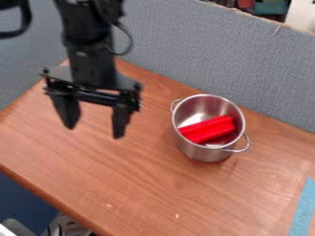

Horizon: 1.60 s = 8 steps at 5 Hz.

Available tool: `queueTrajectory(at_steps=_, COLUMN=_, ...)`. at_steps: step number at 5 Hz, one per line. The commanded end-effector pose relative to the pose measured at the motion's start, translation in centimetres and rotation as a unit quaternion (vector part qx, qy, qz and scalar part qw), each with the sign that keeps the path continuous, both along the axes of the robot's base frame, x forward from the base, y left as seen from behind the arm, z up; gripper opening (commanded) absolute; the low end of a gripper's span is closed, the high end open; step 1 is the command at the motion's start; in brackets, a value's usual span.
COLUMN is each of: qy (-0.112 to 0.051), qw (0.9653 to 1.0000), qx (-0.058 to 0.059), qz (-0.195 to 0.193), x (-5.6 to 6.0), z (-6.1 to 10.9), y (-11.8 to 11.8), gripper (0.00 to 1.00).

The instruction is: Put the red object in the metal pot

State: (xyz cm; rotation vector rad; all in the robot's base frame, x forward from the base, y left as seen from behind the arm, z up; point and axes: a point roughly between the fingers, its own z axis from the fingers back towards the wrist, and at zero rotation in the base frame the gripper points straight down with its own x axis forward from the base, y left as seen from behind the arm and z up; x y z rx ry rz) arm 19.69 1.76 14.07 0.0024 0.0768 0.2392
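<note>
The red object (211,130) lies inside the metal pot (209,153), which stands on the wooden table (147,189) at the right. My gripper (95,118) hangs well to the left of the pot, above the table, pointing down. Its two black fingers (122,118) are spread wide apart, with nothing between them. The arm rises out of the frame at the top left.
A grey partition wall (234,55) runs behind the table. The table's front edge runs diagonally at the lower left, and it runs on past the pot and out of the frame at the right.
</note>
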Motion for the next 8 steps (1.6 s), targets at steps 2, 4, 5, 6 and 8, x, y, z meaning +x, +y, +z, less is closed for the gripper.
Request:
queueTrajectory(at_steps=2, qy=-0.031, qw=0.9950, qx=0.005, qz=-0.095, x=-0.8, z=0.2, y=3.0, gripper=1.00)
queueTrajectory(at_steps=4, qy=-0.036, qw=0.9990, qx=-0.013, qz=-0.024, x=-1.6, z=0.0, y=-3.8, gripper=1.00)
queueTrajectory(at_steps=5, qy=-0.030, qw=0.9974, qx=-0.017, qz=-0.063, x=-2.5, z=0.1, y=-3.2, gripper=1.00)
queueTrajectory(at_steps=6, qy=-0.031, qw=0.9968, qx=-0.020, qz=-0.071, x=-2.5, z=0.0, y=0.3, gripper=1.00)
queueTrajectory(at_steps=8, qy=-0.026, qw=0.9941, qx=-0.024, qz=-0.102, x=-1.1, z=0.4, y=-2.6, gripper=1.00)
